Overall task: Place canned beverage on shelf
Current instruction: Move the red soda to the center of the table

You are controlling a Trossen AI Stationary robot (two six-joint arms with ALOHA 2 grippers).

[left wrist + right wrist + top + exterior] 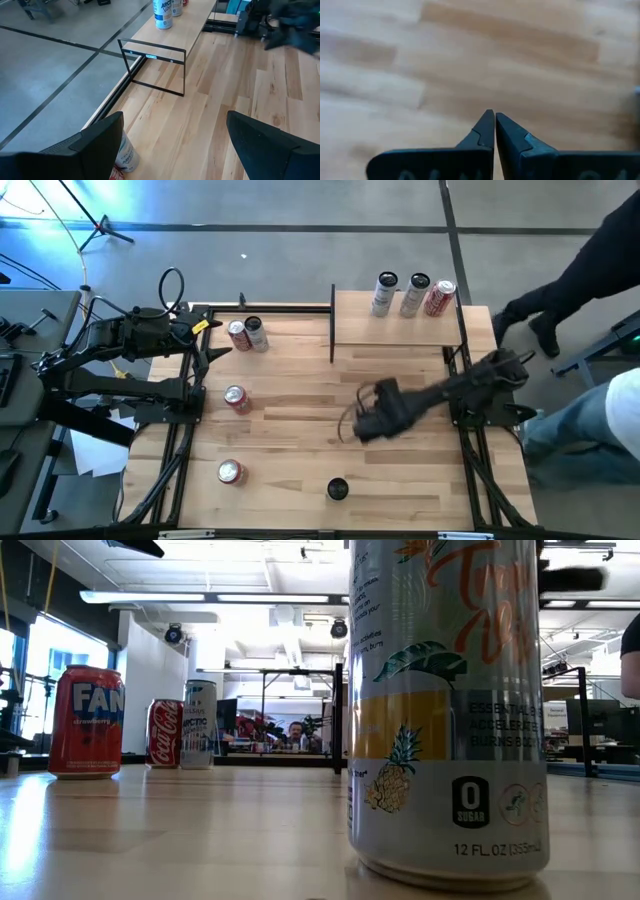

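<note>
The shelf (398, 322), a light-wood board on a thin black frame, stands at the table's far right and carries three upright cans (415, 295). The left wrist view also shows the shelf (167, 37). Several more cans stand on the tabletop: two at the far left (246, 333), a red one (237, 398), another (231, 471), and a dark-topped one (338, 489) near the front edge, which looms large in the low view (447, 710). My right gripper (352, 428) hovers shut over bare wood mid-table (495, 122). My left gripper (170, 145) waits open at the far left, beside the two cans.
A person stands beyond the table's right edge (580, 250). The low view shows a Fanta can (87, 722), a Coke can (165, 733) and a pale can (199, 724) in a row. Bare wood lies between the shelf and the front cans.
</note>
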